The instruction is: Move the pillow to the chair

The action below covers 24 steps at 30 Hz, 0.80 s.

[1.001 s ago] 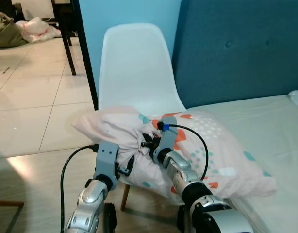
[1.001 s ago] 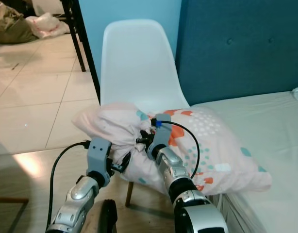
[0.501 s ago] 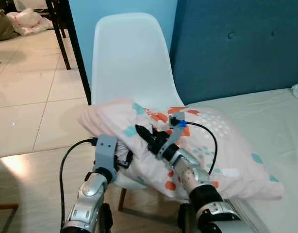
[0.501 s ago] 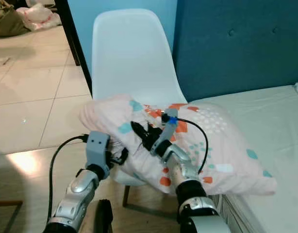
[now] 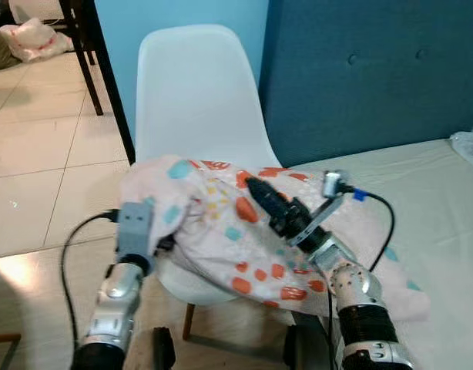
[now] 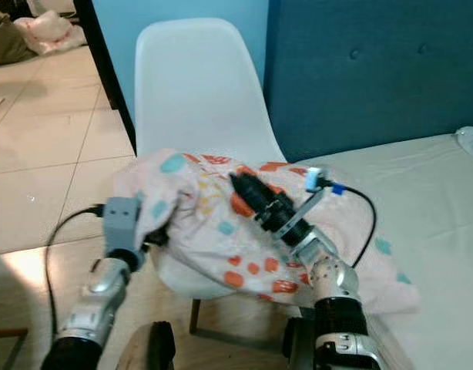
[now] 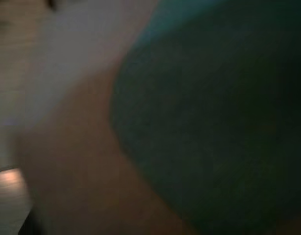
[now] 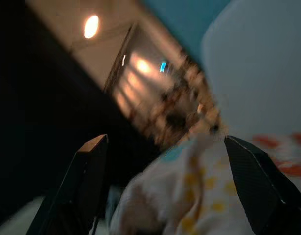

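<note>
Lying across the chair (image 5: 192, 100) seat and bed (image 5: 444, 193) edge: pillow (image 5: 244, 231), soft, light, sagging. Hovering above it spread wide, gripping nothing: right claw (image 5: 261, 193). Pressing into its corner, grip impossible to tell: left claw (image 5: 166, 240). Advising bunched-fabric holds.

Soft indoor light is filling both eye views evenly; both wrist views are smearing, the left one dim and murky.

Right gripper (image 5: 256, 187) reaches toward eleven o'clock, black fingers (image 8: 89, 171) spread apart, wrist tilted. Left gripper (image 5: 163, 240) is raised at eight o'clock, forearm angled upward.
</note>
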Tool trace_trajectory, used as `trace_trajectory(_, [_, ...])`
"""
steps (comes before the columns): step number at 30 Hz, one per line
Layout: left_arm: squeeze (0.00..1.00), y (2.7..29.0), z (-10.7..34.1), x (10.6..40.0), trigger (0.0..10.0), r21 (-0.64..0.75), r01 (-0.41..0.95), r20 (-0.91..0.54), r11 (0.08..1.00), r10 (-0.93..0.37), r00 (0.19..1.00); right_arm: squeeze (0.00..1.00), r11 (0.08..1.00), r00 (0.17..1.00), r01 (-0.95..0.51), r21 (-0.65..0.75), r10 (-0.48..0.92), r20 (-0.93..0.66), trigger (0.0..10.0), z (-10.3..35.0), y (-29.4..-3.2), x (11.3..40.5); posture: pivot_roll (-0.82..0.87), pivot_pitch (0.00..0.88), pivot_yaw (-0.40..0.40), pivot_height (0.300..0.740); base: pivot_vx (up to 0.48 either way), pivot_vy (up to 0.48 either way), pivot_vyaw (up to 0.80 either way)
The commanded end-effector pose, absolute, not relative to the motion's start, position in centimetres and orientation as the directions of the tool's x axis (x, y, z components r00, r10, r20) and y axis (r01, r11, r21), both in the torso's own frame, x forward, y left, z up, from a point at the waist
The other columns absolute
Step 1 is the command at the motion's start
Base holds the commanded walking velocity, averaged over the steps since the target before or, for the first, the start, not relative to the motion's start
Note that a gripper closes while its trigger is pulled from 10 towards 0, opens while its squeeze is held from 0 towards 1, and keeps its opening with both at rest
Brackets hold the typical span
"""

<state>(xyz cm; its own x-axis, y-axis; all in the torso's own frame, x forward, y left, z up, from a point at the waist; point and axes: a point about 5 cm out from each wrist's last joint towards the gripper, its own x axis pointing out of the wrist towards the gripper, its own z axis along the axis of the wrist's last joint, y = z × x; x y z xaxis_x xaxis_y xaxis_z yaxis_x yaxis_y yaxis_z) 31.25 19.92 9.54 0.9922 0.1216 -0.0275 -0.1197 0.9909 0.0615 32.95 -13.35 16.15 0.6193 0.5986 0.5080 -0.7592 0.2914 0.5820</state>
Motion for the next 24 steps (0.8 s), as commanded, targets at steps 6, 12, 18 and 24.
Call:
trace_trajectory(6, [0.0,24.4,10.9,31.5,10.0,0.162,-0.329,-0.002,0.93,0.334,0.942,1.0,0.292,0.693,-0.694,0.658,0.518,0.501,10.0,15.7,-14.4,32.9,0.04,0.005,-0.022,0.533,0.0,0.0,0.0])
trace_trajectory(12, [0.0,27.4,12.6,31.0,10.0,0.248,-0.494,0.072,0.833,0.493,0.867,1.0,0.508,0.853,-0.507,0.697,0.414,0.318,10.0,13.4,-16.5,33.7,0.04,0.0,-0.012,0.533,0.0,0.0,0.0])
trace_trajectory(18, [0.0,28.7,12.5,30.4,10.0,0.274,-0.563,0.093,0.78,0.561,0.823,1.0,0.807,0.985,-0.137,0.574,0.174,-0.009,10.0,10.6,-20.1,34.4,0.03,0.0,-0.014,0.533,0.0,0.0,0.0])
trace_trajectory(24, [0.0,28.8,11.6,30.0,10.0,0.273,-0.566,0.072,0.778,0.571,0.818,1.0,0.868,0.987,0.084,0.489,-0.007,-0.158,10.0,9.1,-23.0,33.6,0.03,0.0,-0.012,0.533,0.0,0.0,0.0])
